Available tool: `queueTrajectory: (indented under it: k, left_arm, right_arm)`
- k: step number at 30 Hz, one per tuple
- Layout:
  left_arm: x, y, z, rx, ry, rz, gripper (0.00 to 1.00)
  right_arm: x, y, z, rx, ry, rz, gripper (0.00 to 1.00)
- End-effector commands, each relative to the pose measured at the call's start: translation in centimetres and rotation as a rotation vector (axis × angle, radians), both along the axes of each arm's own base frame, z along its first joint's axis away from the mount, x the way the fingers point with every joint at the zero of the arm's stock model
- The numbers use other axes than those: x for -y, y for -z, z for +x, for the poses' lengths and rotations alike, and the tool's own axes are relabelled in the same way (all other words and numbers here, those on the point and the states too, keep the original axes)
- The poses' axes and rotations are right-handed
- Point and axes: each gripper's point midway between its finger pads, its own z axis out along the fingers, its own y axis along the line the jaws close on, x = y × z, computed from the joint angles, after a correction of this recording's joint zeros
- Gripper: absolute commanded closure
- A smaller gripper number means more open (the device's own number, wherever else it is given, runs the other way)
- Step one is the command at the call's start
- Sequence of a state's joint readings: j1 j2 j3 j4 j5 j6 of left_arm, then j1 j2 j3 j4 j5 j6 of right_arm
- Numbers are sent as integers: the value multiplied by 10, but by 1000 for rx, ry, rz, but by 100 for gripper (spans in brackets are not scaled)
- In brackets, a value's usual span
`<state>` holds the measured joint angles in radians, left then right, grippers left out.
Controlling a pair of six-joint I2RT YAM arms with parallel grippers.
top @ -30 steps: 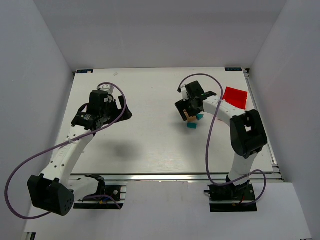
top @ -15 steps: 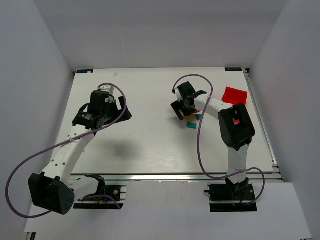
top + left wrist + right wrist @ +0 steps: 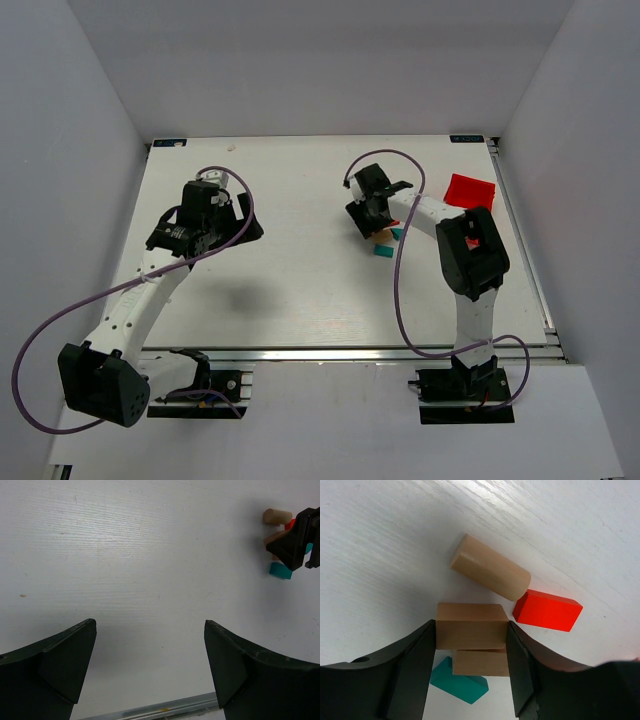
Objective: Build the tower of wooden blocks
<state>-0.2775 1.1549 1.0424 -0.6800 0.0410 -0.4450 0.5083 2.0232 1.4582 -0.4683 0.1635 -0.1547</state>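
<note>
**Top external.** The table (image 3: 300,290) is white and walled on three sides. The left gripper (image 3: 243,226) hangs over the left half, with bare board all round it. The right gripper (image 3: 368,225) is down, right of centre, at the cluster of blocks that makes up the wood block tower (image 3: 381,240). The red bin (image 3: 470,190) sits near the far right corner, apart from the blocks. There is wide open board between the two arms and toward the near rail.

**Left wrist.** The left gripper (image 3: 150,630) has its jaws spread wide with nothing between them. The near table edge shows just below the fingers. Upper right in this view are a tan cylinder (image 3: 277,516) and a teal wedge (image 3: 280,571), partly hidden behind the right gripper (image 3: 298,542).

**Right wrist.** The right gripper (image 3: 472,630) is clamped on the upper tan block (image 3: 470,622), with a finger flat against each side. A lower tan block (image 3: 480,663) lies directly beneath it; I cannot tell whether they touch. The teal wedge (image 3: 459,681) pokes out from under the lower block's edge. The tan cylinder (image 3: 490,567) lies on its side just beyond, its end at the corner of the red block (image 3: 547,611). Board beyond the cylinder is bare.
</note>
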Motion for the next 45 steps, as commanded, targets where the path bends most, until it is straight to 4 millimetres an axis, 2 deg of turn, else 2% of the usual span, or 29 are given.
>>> queueTrajectory:
  k: [1,4,8,9,12,13,14,15,16,21,23,26,27,30,32,33,35,36,38,39,40,41,42,43,44,45]
  left_arm:
    - [-2,-7,1,26,-5,-1,2]
    - [-2,-7,-1,26,-7,-8,2]
    - [-4,-5,-5,18,-17,-5,2]
    - [-5,-3,-7,15,-19,-2,2]
    - [-8,-2,-11,10,-30,6,2]
    - [-9,-1,-13,4,-30,8,2]
    - [-9,-1,-14,5,-30,10,2]
    - [-10,-2,-16,6,-31,8,2]
    - [-10,0,-18,-3,-30,10,2]
    - [-12,4,-24,-12,-36,8,2]
    - [-13,6,-26,-14,-40,6,2]
    - [-12,8,-26,-17,-38,7,2]
    - [-12,9,-26,-19,-35,6,2]
    - [-12,11,-24,-21,-38,8,2]
    - [-12,11,-23,-21,-38,8,2]
    - [-11,10,-23,-19,-35,4,2]
    - [-11,9,-23,-18,-35,4,2]
    - [-10,7,-22,-10,-33,2,2]
    - [-9,4,-21,-4,-32,-4,2]
    - [-8,1,-19,5,-30,-10,2]
    - [-7,1,-19,5,-31,-17,2]
    - [-6,0,-18,7,-30,-24,2]
    - [-5,0,-17,9,-28,-30,2]
    - [-3,-1,-16,6,-26,-38,2]
    - [-2,0,-15,6,-25,-39,2]
    - [0,1,-14,5,-16,-47,2]
  right_arm:
    - [-22,-44,8,100,-91,62,66]
    - [-42,-63,-5,139,-257,72,66]
    - [-71,-67,-29,164,-503,67,67]
    - [-83,-64,-40,153,-594,74,67]
    - [-101,-50,-61,108,-748,60,68]
    - [-104,-41,-65,85,-781,51,69]
    - [-110,-42,-65,90,-806,50,69]
    - [-114,-37,-74,67,-867,33,69]
    - [-117,-29,-76,47,-892,20,69]
    - [-138,-21,-81,50,-1026,-16,66]
    - [-140,-16,-84,38,-1065,-34,64]
    - [-141,-11,-87,30,-1089,-49,57]
    - [-142,-11,-88,27,-1092,-50,50]
    - [-143,-10,-87,30,-1077,-42,33]
    - [-147,-19,-84,54,-1070,-23,22]
    - [-149,-23,-84,61,-1057,-5,19]
    - [-152,-41,-81,105,-1032,16,11]
    - [-155,-58,-74,157,-988,42,11]
    - [-153,-73,-65,205,-900,59,11]
    - [-156,-93,-60,245,-804,115,11]
    - [-152,-100,-57,257,-730,139,11]
    - [-140,-101,-51,261,-631,133,11]
    - [-130,-113,-46,283,-529,143,11]
    - [-120,-112,-48,245,-371,186,11]
    - [-98,-102,-47,228,-259,144,11]
    - [-86,-107,-53,217,-159,175,11]
